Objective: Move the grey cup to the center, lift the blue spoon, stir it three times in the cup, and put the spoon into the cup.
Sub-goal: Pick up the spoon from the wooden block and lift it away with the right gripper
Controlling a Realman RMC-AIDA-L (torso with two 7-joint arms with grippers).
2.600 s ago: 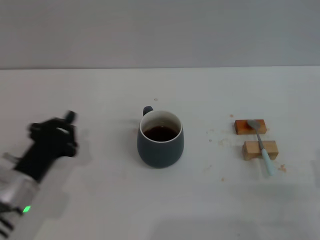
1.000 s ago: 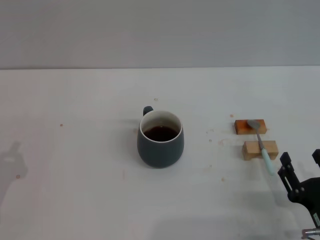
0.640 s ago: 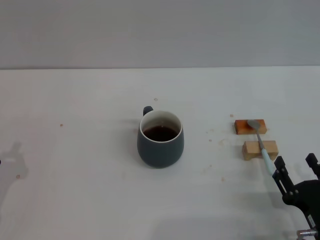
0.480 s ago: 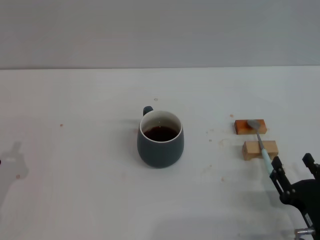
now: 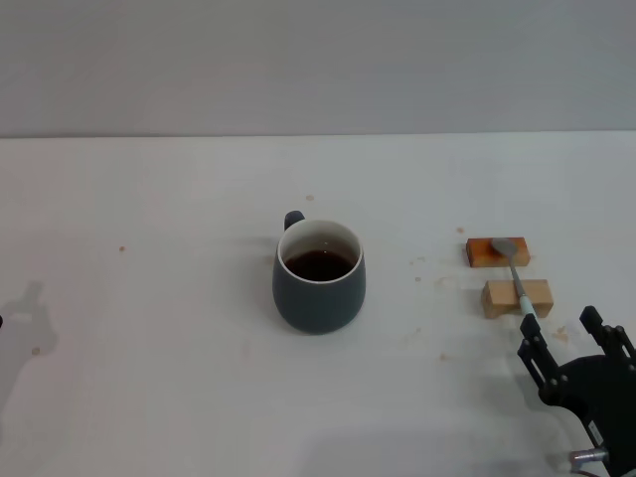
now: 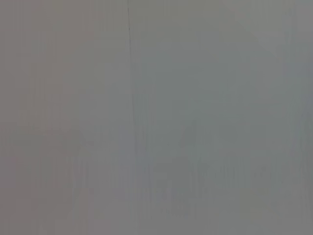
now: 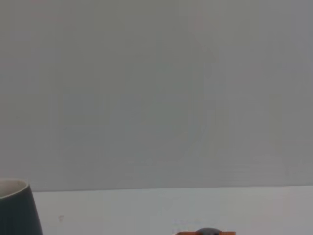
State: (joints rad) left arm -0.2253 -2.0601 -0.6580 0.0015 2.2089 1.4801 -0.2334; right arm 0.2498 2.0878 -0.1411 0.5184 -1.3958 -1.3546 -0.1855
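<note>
The grey cup (image 5: pixel 319 276) stands mid-table with dark liquid inside and its handle at the back left; its edge shows in the right wrist view (image 7: pixel 15 209). The blue spoon (image 5: pixel 520 285) lies across two wooden blocks, bowl on the far block, pale handle pointing toward me. My right gripper (image 5: pixel 558 334) is open and empty at the table's front right, with its fingers at the tip of the spoon's handle. I cannot tell if they touch it. The left gripper is out of view.
The far wooden block (image 5: pixel 496 251) and the near wooden block (image 5: pixel 516 297) hold the spoon off the white table (image 5: pixel 159 298). The far block's top edge shows in the right wrist view (image 7: pixel 188 232). Small crumbs lie around the blocks. The left wrist view shows only a grey wall.
The left arm has gone out of view on the left. My right gripper has come in at the front right and moved left to the spoon handle's tip. Cup and spoon have not moved.
</note>
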